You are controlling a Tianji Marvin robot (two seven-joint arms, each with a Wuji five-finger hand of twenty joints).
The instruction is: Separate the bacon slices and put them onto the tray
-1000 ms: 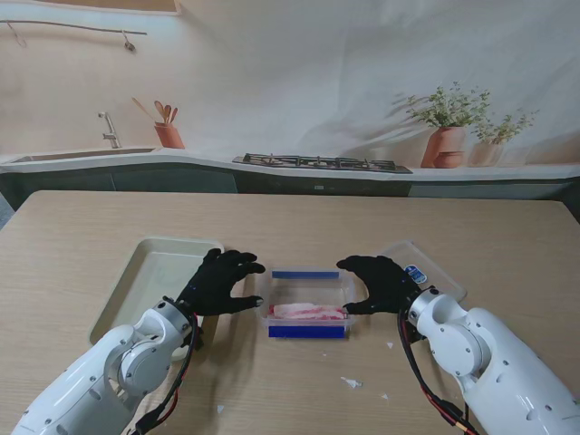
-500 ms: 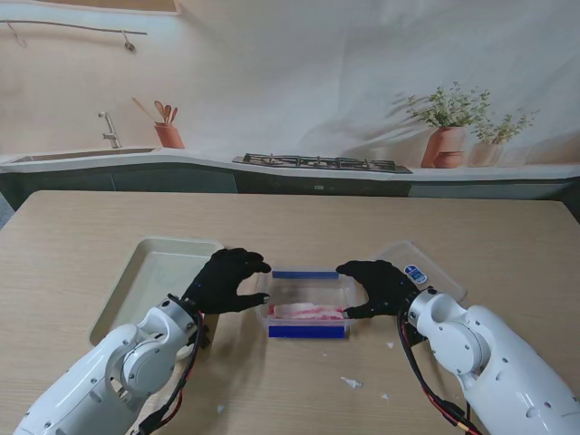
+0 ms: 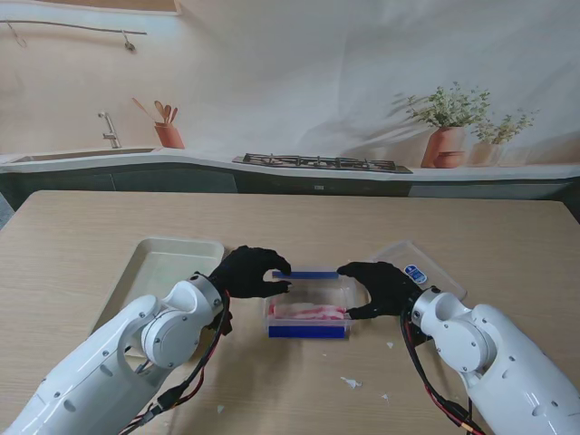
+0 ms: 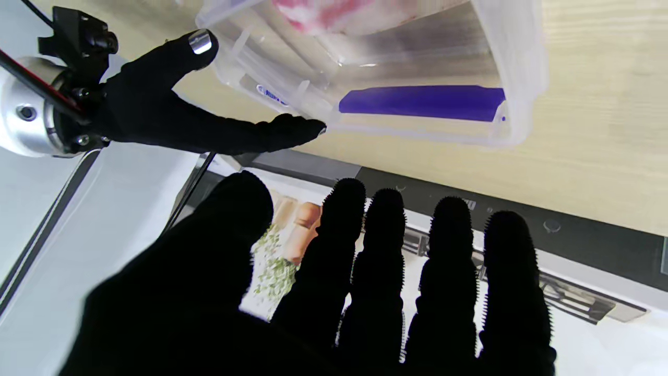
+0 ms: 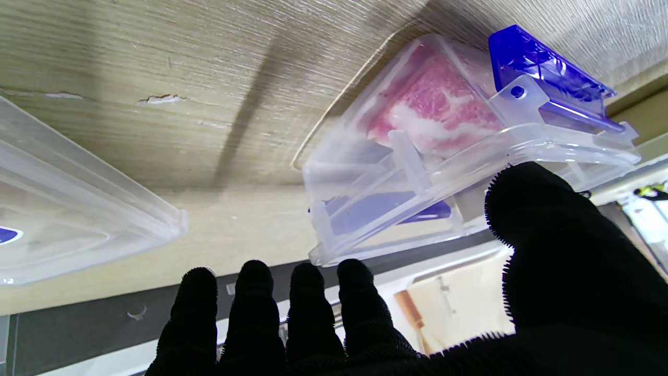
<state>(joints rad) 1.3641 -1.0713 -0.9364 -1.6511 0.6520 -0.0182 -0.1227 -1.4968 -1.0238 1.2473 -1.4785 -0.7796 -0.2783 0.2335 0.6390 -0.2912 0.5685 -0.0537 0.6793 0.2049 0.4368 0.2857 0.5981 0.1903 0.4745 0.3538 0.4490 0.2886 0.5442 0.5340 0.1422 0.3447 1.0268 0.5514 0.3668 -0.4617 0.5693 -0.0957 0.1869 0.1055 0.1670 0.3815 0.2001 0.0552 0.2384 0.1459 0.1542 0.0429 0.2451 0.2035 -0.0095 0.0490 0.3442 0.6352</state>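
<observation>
The left hand [image 3: 251, 273] has swung in over the box [image 3: 308, 305], fingers spread, holding nothing; the right hand [image 3: 376, 285] cups the box's right end, fingers apart. The bacon [image 3: 306, 312] lies inside, the tray [image 3: 156, 275] just left; a careless reach could tip or shove the light box.

Box [image 3: 308, 306]: on the table [image 3: 82, 227], in the middle, near me.
Bacon [image 3: 306, 313]: inside the box.
Tray [image 3: 154, 263]: left of the box, just beside it.
Lid [image 3: 435, 272]: right of the box, a little farther from me.
Left hand [image 3: 249, 272]: at the box's left end, above the rim, perhaps touching it.
Right hand [image 3: 381, 285]: at the box's right end, thumb [image 5: 543, 219] against the rim.
</observation>
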